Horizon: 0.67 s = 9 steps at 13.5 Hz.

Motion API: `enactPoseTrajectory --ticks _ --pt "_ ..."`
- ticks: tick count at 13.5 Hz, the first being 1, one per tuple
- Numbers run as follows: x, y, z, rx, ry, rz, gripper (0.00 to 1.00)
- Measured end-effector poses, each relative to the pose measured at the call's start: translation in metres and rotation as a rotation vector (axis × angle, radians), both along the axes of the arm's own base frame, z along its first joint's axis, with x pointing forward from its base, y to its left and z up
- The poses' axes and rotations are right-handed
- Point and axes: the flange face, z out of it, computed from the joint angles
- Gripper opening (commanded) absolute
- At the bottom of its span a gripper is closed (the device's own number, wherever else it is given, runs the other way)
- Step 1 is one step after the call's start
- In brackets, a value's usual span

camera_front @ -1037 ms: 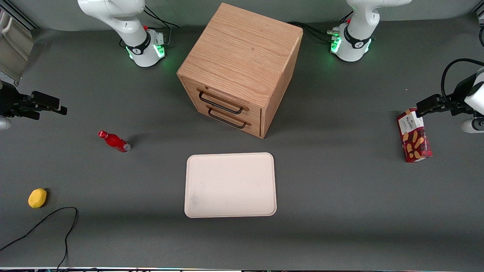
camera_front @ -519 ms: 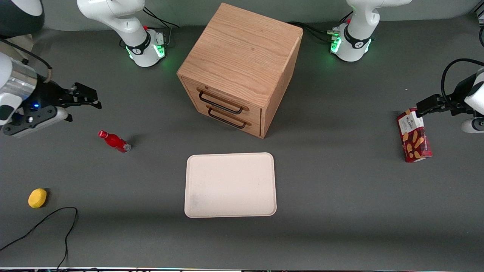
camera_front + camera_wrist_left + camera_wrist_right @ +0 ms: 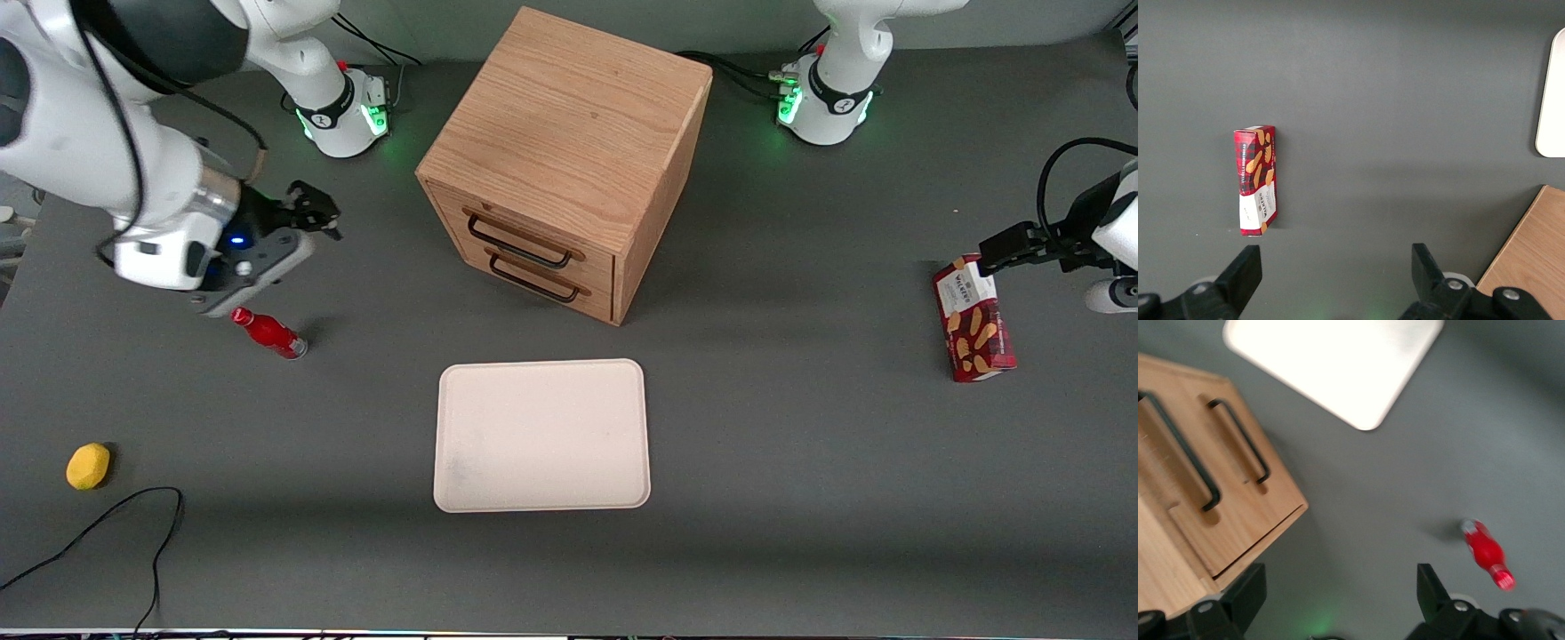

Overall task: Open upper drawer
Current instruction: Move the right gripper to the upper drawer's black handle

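Note:
The oak cabinet (image 3: 569, 133) stands mid-table, with both drawers closed flush. The upper drawer (image 3: 533, 233) carries a thin black bar handle (image 3: 518, 249), and the lower drawer (image 3: 551, 286) sits just beneath it. My right gripper (image 3: 316, 212) hovers above the table toward the working arm's end, well apart from the cabinet and pointing almost straight down. It is open, with nothing between its fingers. In the right wrist view the gripper (image 3: 1338, 580) frames bare table, and the upper handle (image 3: 1179, 453) and lower handle (image 3: 1238, 440) both show.
A red bottle (image 3: 269, 332) lies on the table just nearer the camera than my gripper. A cream tray (image 3: 542, 436) lies in front of the cabinet. A yellow lemon (image 3: 88, 466) and a black cable (image 3: 107, 533) lie near the table's front edge. A red biscuit box (image 3: 973, 320) lies toward the parked arm's end.
My right arm has swung in from the table's end toward the cabinet, carrying the open gripper much closer to the drawers. The drawers and loose objects have not moved.

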Motion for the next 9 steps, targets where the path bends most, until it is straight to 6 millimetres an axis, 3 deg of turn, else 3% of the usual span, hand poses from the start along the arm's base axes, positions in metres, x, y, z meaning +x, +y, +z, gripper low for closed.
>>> enactPoseTrajectory --ticks 2,4,7,9 --pt "0.004 0.023 -0.035 0.063 0.081 0.063 1.00" --pt "0.012 0.034 -0.067 0.128 0.152 0.074 1.00" --pt "0.012 0.051 -0.085 0.182 0.186 0.150 1.00" --pt "0.004 0.075 -0.096 0.181 0.205 0.202 1.00"
